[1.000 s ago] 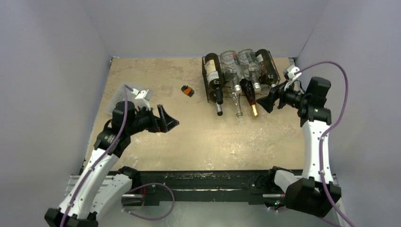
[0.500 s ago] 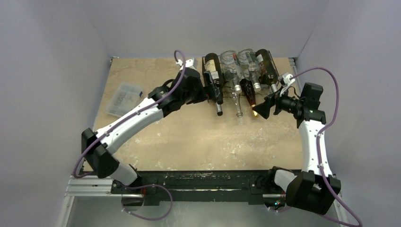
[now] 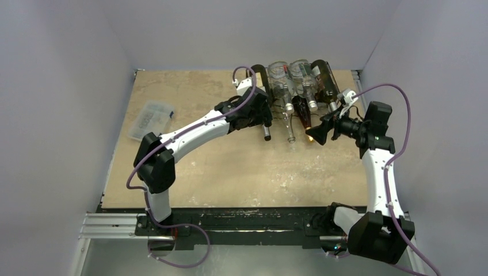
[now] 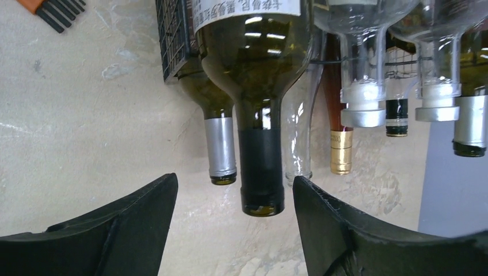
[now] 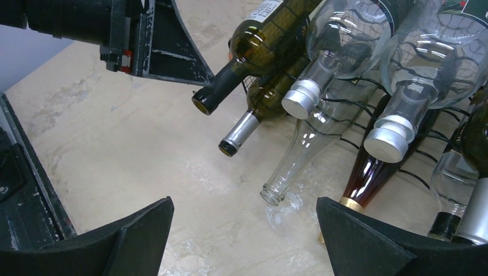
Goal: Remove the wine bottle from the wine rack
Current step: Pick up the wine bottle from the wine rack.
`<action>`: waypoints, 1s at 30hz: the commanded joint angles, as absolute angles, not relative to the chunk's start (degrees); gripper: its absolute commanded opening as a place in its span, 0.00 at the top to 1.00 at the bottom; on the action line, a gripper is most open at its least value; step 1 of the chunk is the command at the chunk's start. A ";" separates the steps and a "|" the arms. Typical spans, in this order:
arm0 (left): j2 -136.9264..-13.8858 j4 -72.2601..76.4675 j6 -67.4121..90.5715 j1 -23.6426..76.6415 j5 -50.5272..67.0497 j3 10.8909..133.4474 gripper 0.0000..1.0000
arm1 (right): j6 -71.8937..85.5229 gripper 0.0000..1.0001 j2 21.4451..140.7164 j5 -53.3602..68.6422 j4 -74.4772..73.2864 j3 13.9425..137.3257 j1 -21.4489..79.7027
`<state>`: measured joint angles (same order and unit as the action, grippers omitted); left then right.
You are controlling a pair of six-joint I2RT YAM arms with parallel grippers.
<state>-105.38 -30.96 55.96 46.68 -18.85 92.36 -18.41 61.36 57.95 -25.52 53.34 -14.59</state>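
The black wire wine rack (image 3: 335, 73) stands at the table's far right, loaded with several bottles lying necks toward me. The wine bottle (image 4: 253, 69), dark green with a white label and a black capsule, lies on the rack's upper left; it also shows in the right wrist view (image 5: 262, 43). My left gripper (image 4: 235, 187) is open, and the bottle's black neck end reaches in between the fingers (image 4: 144, 213), touching neither. From above, the left gripper (image 3: 263, 117) covers that neck. My right gripper (image 5: 244, 210) is open and empty over the table, in front of the lower necks (image 3: 315, 134).
Clear bottles with silver caps (image 5: 299, 98) lie on the upper tier. A silver-capped green bottle (image 4: 221, 149), an uncapped clear bottle (image 5: 290, 169) and a brown gold-capped bottle (image 4: 340, 152) lie below. A clear plastic box (image 3: 151, 118) sits far left. A small orange-black item (image 4: 54, 8) lies left of the rack.
My left arm has swung from the table's left side across to the rack, and its jaws have narrowed around the green bottle's neck. The right gripper has shifted slightly left and nearer.
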 commanded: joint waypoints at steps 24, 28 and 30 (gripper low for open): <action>-116.71 -30.62 59.32 47.40 -23.38 106.35 0.47 | -16.51 0.01 59.20 52.30 -21.36 52.15 -13.53; -118.19 -30.39 58.98 47.44 -24.27 107.15 0.51 | -16.48 0.01 59.16 52.29 -21.28 52.16 -13.53; -118.83 -30.34 58.97 47.38 -24.55 107.33 0.53 | -16.51 0.01 59.15 52.09 -21.27 52.18 -13.48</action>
<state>-117.82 -30.98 58.08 47.07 -22.24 104.44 -16.93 60.58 52.99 -22.83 52.53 -13.76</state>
